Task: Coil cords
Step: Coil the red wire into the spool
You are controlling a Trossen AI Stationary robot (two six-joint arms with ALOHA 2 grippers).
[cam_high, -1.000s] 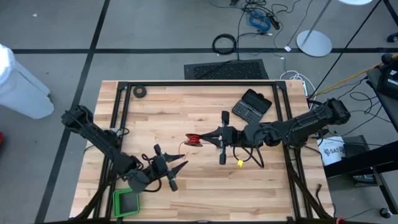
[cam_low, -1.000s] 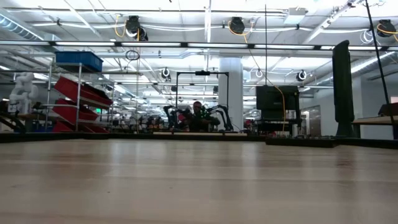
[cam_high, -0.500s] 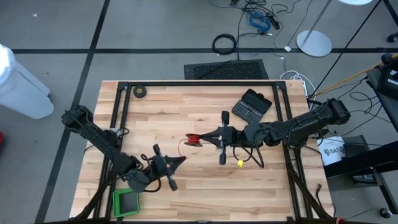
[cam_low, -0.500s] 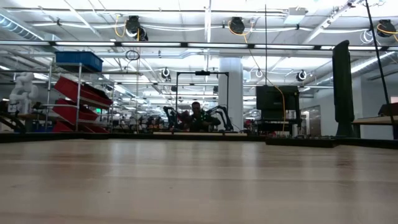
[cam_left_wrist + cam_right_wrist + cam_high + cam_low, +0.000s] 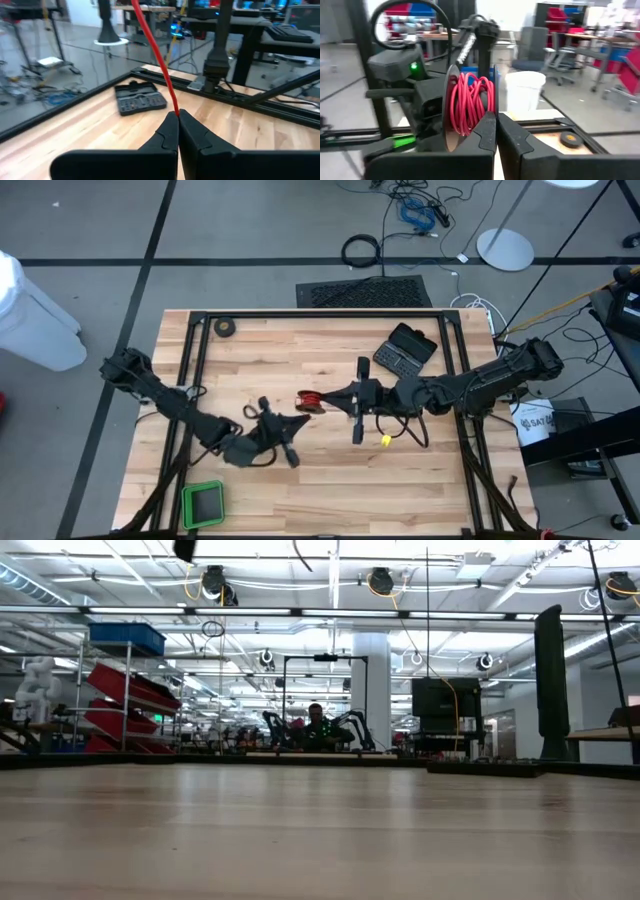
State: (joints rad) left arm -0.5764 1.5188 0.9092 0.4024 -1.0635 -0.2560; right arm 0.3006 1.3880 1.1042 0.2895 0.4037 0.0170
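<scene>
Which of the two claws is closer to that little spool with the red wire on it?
The right gripper is closer: it is shut on the reel itself, at mid-table. The left gripper sits just beside and below, pinching the red wire running off it.

Wooden table with black case

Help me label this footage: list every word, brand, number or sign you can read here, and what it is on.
"SAT": partial dark print on the white bag or box on the floor beside the table's right edge; the rest is cut off or too small to read.
Nothing else is readable: the dark hinged tool case shows no legible text.
</scene>
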